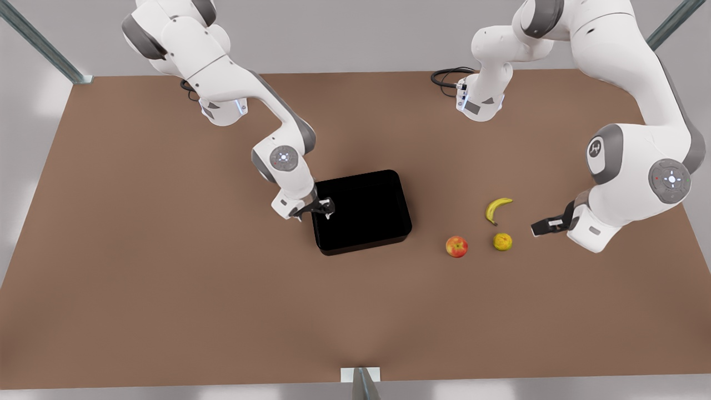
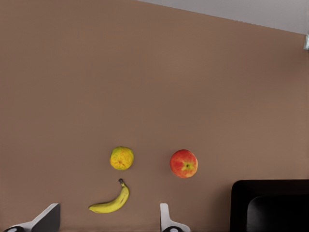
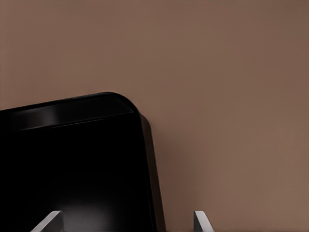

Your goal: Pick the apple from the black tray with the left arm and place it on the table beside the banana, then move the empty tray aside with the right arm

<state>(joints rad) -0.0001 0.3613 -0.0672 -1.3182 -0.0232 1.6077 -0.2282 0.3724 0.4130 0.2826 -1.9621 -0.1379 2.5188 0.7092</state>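
A large matt brown table point(image 1: 166, 289) lies under pale grey walls, with metal frame posts at its corners. On it sit one glossy black rectangular tray point(image 1: 364, 214), empty, and three fruits: the small red-and-yellow apple point(image 1: 456, 246) near the curved yellow banana point(image 1: 496, 209), and a dimpled round yellow fruit point(image 1: 502, 241) beside them. The right end effector point(image 1: 325, 210) straddles the tray's wall, fingers spread, holding nothing. The left end effector point(image 1: 540, 228) hovers just beside the fruits, spread and empty.

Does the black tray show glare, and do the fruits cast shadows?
Front view: black tray flat black, no glare; apple and banana cast faint shadows. Right wrist view: pale sheen on the tray's inner wall, beyond the right gripper. Left wrist view: even light around the left gripper.
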